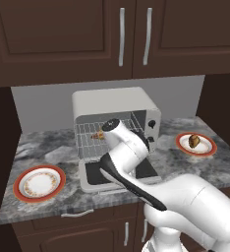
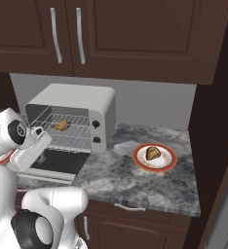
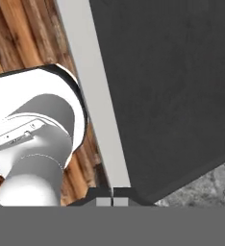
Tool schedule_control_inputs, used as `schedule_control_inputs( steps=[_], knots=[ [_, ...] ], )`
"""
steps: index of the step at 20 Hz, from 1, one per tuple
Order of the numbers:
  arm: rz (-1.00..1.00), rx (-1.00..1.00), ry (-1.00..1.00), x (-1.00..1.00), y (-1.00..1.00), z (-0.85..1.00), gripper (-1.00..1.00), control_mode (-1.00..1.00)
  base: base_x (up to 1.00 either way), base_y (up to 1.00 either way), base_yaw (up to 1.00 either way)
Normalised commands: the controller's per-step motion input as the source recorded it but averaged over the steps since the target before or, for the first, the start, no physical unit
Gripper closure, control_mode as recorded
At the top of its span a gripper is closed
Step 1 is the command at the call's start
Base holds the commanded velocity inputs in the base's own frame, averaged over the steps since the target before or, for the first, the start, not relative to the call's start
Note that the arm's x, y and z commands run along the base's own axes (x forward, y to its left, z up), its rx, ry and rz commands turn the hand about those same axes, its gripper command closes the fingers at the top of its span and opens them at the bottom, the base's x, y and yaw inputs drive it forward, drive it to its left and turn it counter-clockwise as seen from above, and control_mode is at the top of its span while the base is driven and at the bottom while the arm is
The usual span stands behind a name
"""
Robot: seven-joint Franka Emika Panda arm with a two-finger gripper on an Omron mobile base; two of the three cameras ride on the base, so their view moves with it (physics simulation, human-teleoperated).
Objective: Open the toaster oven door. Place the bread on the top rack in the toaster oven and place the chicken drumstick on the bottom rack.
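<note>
My tool (image 3: 112, 202) is pressed together, empty, over the lowered toaster oven door (image 3: 167, 96); dropping straight down, I'd strike its glass.

The oven (image 1: 116, 110) sits mid-frame on the table (image 1: 63, 152) in the left base view, its door (image 1: 95, 176) dropped flat in front. The drumstick lies on a rack (image 2: 67, 122) inside. One plate (image 1: 39, 183) lies lower left; another plate (image 1: 196, 144), holding the bread (image 1: 194, 141), lies right.
</note>
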Motion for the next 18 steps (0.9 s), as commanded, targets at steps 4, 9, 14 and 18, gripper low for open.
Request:
schedule_control_inputs(
  steps=[4,9,14,18],
  knots=[
    [0.00,0.01,-0.08,-0.15,-0.07,0.55,1.00,-1.00,0.00,0.00,0.00],
    [0.00,0.00,-0.11,-0.09,-0.17,0.50,1.00,-1.00,0.00,0.00,0.00],
    [0.00,0.00,-0.11,0.00,-0.29,0.44,1.00,-1.00,0.00,0.00,0.00],
    [0.00,0.00,-0.08,0.01,-0.41,0.38,1.00,-1.00,0.00,0.00,0.00]
  ],
)
